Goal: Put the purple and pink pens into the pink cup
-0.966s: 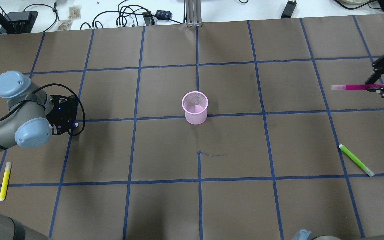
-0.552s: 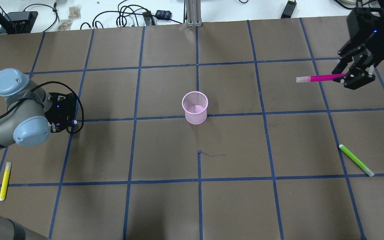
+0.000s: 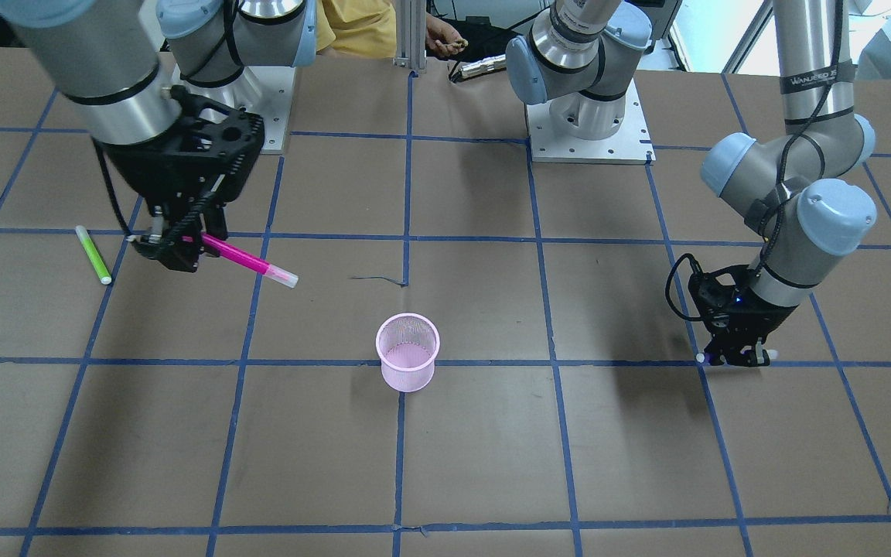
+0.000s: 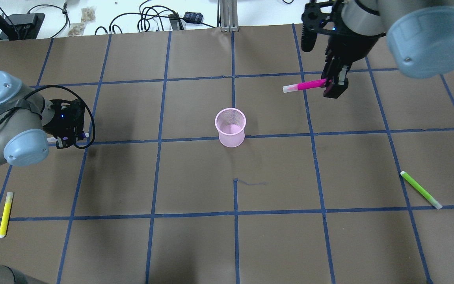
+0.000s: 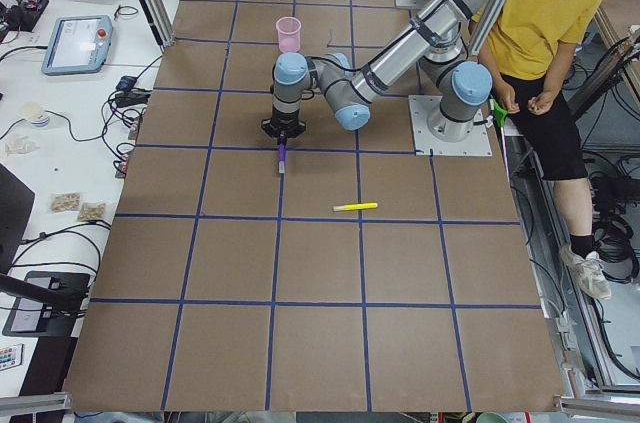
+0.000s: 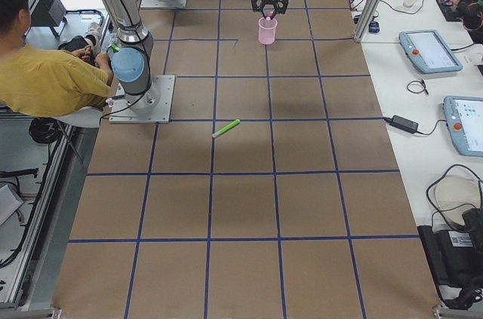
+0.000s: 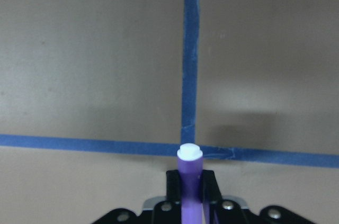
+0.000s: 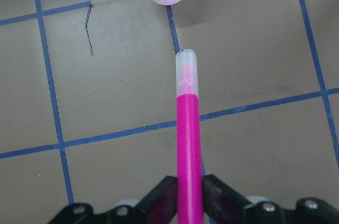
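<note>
Even, diffuse overhead light is noted in all views, with no hard glare on the brown table [image 4: 195, 177]. Faint, soft-edged shadows are seen beside the pink cup [image 4: 231, 127] and under the left arm [image 3: 790, 209]. The white bench [image 4: 93, 15] beyond the table is rendered overexposed. The right arm [image 4: 428, 35], close to the overhead lens, is softened and out of focus. The left wrist view is dimmer, and the purple pen [image 7: 189, 181] is mildly blurred.

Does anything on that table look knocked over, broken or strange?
Nothing serious. The pink cup stands upright. One oddity: a thin dark squiggle on the table cover, on the robot's side of the cup, like a stray mark.
</note>
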Motion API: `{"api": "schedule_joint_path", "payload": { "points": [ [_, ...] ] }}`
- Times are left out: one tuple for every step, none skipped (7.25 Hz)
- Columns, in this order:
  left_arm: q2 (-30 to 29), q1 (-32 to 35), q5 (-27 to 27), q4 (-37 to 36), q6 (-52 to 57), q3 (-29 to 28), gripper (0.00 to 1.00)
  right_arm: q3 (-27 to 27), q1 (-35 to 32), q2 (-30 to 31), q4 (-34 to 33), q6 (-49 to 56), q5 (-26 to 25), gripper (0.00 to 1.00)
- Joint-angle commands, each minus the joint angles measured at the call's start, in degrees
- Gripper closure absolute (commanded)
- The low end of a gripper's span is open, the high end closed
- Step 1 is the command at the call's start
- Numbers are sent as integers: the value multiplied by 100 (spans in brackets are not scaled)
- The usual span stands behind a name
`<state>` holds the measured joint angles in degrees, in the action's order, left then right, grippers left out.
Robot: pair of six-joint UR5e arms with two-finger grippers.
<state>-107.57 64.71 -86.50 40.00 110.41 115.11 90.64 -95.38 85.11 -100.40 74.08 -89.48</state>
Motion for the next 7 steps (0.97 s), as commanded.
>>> {"api": "schedule_joint_path", "payload": {
  "points": [
    [78,-64,579,907,-90,-451,100,-63,-1127,-528,-714,-945,-770,78],
    [87,-73,660,1157,-81,-681,100,-229,-1497,-896,-804,-1827,-929,78],
    [96,-90,817,1298,-81,-744,100,-509,-1849,-1335,-770,-2366,-1314,78],
    [113,-90,1010,1335,-81,-753,100,-712,-2044,-1618,-640,-2389,-1466,77],
    [140,-90,1125,1335,-72,-771,100,-723,-2098,-1708,-412,-2407,-1598,76],
    [166,-90,1144,1344,-81,-814,100,-679,-2098,-1735,-401,-2451,-1721,74],
    [192,-90,1152,1439,-81,-815,100,-575,-2107,-1839,-401,-2555,-1896,72]
  ]
}}
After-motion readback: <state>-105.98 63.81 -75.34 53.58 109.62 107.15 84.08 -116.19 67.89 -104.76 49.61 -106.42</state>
